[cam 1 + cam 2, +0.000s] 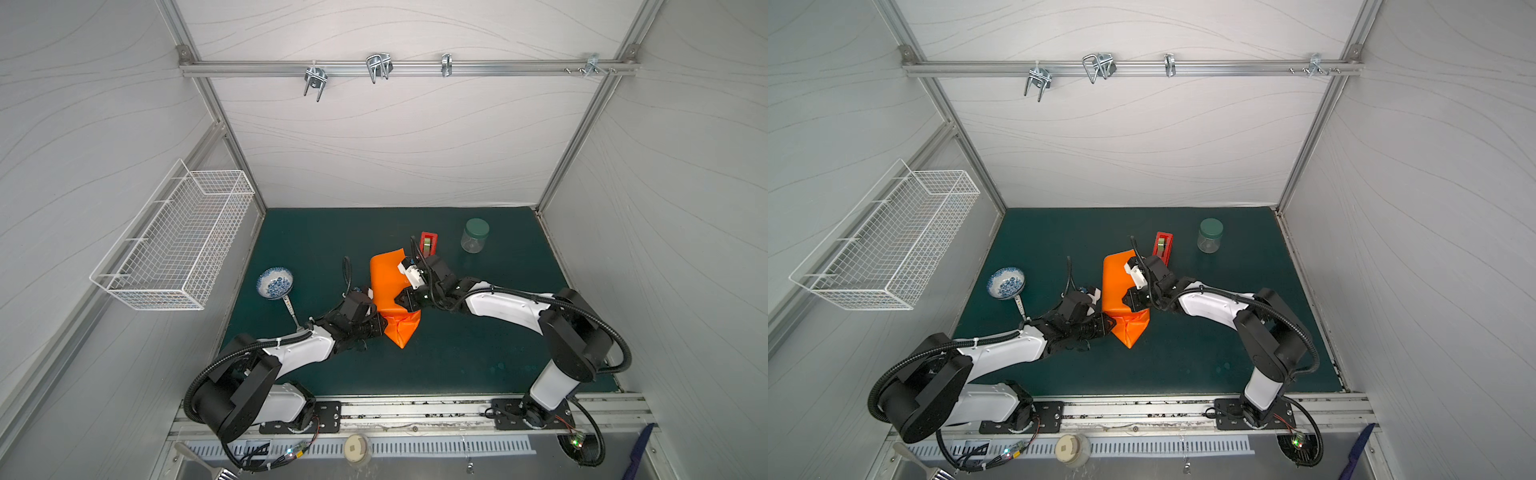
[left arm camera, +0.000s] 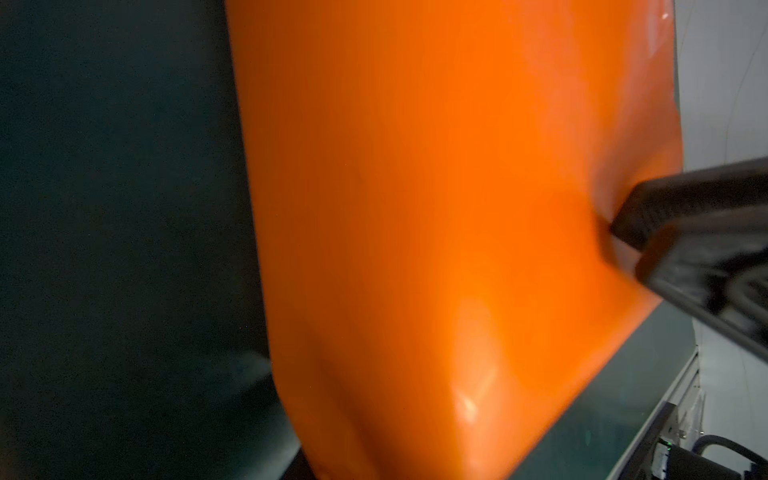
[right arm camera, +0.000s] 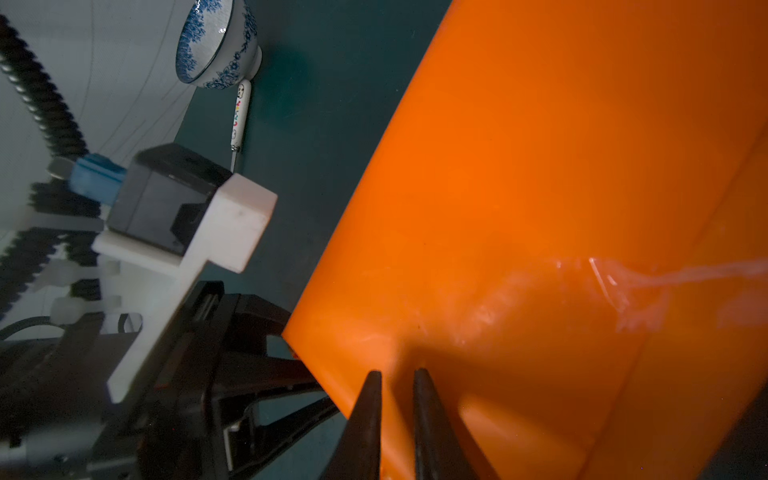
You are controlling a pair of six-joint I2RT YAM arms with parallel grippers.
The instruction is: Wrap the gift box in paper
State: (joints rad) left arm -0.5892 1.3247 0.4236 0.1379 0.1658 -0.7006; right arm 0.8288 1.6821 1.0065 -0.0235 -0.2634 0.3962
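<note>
Right wrist view: right gripper (image 3: 397, 374) on the paper (image 3: 540, 187)

Its jaws stand a narrow gap apart, tips pressed into the orange surface. In both top views the paper lies mid-frame on the green mat (image 1: 457, 353), covering the gift box. The left gripper (image 1: 380, 325) meets its lower left edge; those jaws are part open.
</note>
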